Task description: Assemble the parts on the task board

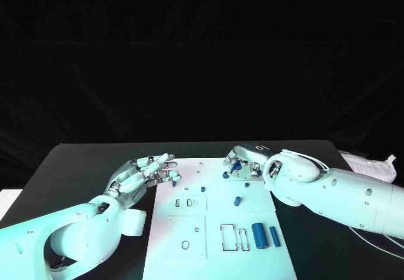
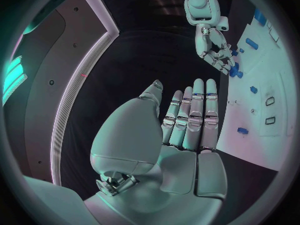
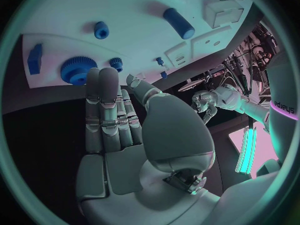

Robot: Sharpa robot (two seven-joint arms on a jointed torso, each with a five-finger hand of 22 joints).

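a: both hands empty, fingers straight. right hand (image 1: 238, 165) hovers over the gear (image 3: 76, 70) at the board's (image 1: 194, 233) far edge; left hand (image 1: 145, 173) waits beside the board.
b: risk?
a: peg (image 3: 115, 63) just beside the gear, fingertips could knock it. cylinders (image 1: 259, 234) well clear.

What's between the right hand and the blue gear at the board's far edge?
Nothing visible. In the right wrist view the right hand has its fingers extended, tips right beside the blue gear on the task board, with no part between them.
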